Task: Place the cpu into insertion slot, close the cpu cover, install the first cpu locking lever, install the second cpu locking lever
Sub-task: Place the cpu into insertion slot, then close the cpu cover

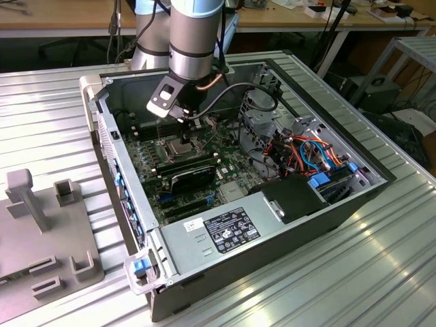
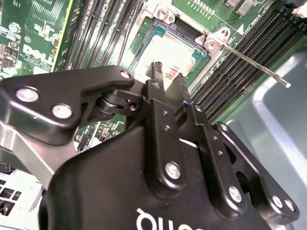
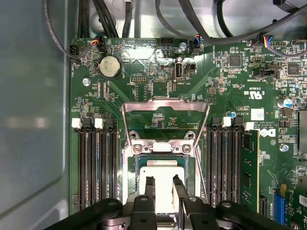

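Observation:
In the first wrist view the silvery cpu (image 3: pixel 163 170) lies flat inside the insertion slot (image 3: pixel 129 165) on the green board. The cpu cover (image 3: pixel 163 142) stands tipped up on its hinge, and board shows through its window. My gripper (image 3: pixel 164 184) hovers just over the cpu, its two black fingers a little apart with nothing between them. The second wrist view shows the gripper (image 2: pixel 167 76) above the cpu (image 2: pixel 168 50), and a thin metal locking lever (image 2: pixel 249 61) sticking out from the socket corner. In the exterior view the gripper (image 1: pixel 184 119) reaches down into the computer case.
Long black memory slots (image 3: pixel 96 163) flank the socket on both sides, one holding a green module (image 3: pixel 249 167). Cables (image 1: pixel 306 153) and a drive cage (image 1: pixel 262 119) fill the case toward the exterior view's right. A grey fixture block (image 1: pixel 41 225) sits outside the case.

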Controlling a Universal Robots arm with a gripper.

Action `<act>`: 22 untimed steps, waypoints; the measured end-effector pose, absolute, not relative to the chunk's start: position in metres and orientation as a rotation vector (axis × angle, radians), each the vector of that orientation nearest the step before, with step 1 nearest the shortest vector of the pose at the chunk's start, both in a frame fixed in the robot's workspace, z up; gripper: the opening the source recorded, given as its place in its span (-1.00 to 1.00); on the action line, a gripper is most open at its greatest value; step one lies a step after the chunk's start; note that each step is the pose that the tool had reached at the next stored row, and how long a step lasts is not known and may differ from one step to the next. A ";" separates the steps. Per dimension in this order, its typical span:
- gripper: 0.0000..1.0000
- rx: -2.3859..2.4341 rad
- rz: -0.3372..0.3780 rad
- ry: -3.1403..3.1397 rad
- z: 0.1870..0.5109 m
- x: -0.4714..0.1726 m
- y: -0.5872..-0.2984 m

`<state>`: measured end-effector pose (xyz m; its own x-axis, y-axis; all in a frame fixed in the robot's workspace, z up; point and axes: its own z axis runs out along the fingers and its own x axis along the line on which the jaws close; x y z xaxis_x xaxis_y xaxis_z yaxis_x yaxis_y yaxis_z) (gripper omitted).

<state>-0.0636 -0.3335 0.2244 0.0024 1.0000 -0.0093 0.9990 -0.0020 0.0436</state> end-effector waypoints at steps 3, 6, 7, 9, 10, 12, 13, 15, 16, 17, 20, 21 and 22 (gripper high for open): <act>-0.79 2.197 0.037 2.192 0.225 -0.064 -0.334; -0.79 2.197 0.037 2.192 0.224 -0.069 -0.333; -0.79 2.197 0.037 2.193 0.224 -0.069 -0.333; -0.79 2.197 0.037 2.192 0.224 -0.070 -0.334; -0.79 2.197 0.037 2.192 0.224 -0.070 -0.334; -0.79 2.197 0.037 2.192 0.224 -0.070 -0.334; -0.79 2.197 0.037 2.192 0.224 -0.070 -0.334; -0.79 2.197 0.037 2.192 0.224 -0.070 -0.334; -0.79 2.197 0.037 2.192 0.224 -0.070 -0.334; -0.79 2.197 0.037 2.192 0.224 -0.070 -0.334; -0.79 2.197 0.037 2.192 0.225 -0.070 -0.334; -0.79 2.198 0.036 2.193 0.226 -0.070 -0.334; -0.79 2.198 0.036 2.193 0.227 -0.070 -0.334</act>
<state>-0.0700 -0.3335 0.2272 0.0024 1.0000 -0.0094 0.9991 -0.0020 0.0423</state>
